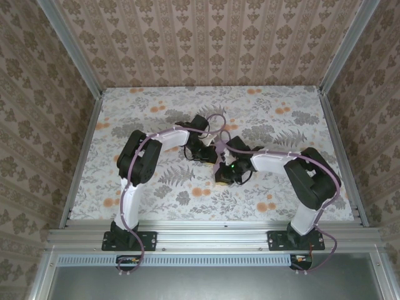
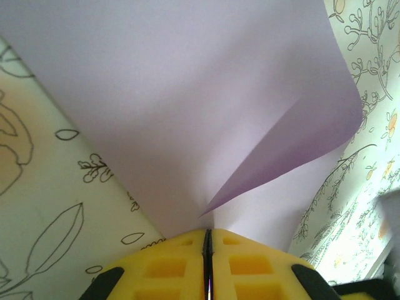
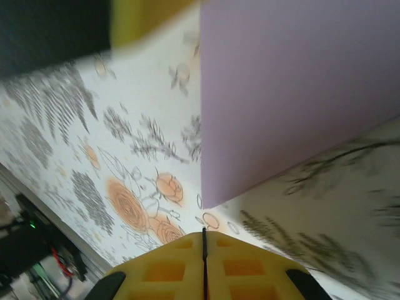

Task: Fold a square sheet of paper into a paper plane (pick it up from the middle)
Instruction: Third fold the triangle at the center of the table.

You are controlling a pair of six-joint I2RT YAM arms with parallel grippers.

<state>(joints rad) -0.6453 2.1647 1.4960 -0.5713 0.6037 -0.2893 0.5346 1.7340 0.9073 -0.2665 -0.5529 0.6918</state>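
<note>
Lilac and thin, the square sheet of paper (image 2: 187,94) is over the middle of the table (image 1: 281,112), where my 2 arms meet in the top view. From the left wrist I see it bent into a loose curl, 1 flap bowing over to the right, with a soft fold running down into the seam between the yellow fingers (image 2: 162,269). The left gripper (image 2: 207,234) is clamped on the sheet at that fold, its jaws nearly closed. From the right wrist the sheet (image 3: 294,94) shows as a flat panel with a straight left edge, and its lowest corner stops just short of the fingertips. The right gripper (image 3: 204,234) has its jaws nearly together, and I see no paper between them. Floral tabletop shows around the sheet in both wrist views.
</note>
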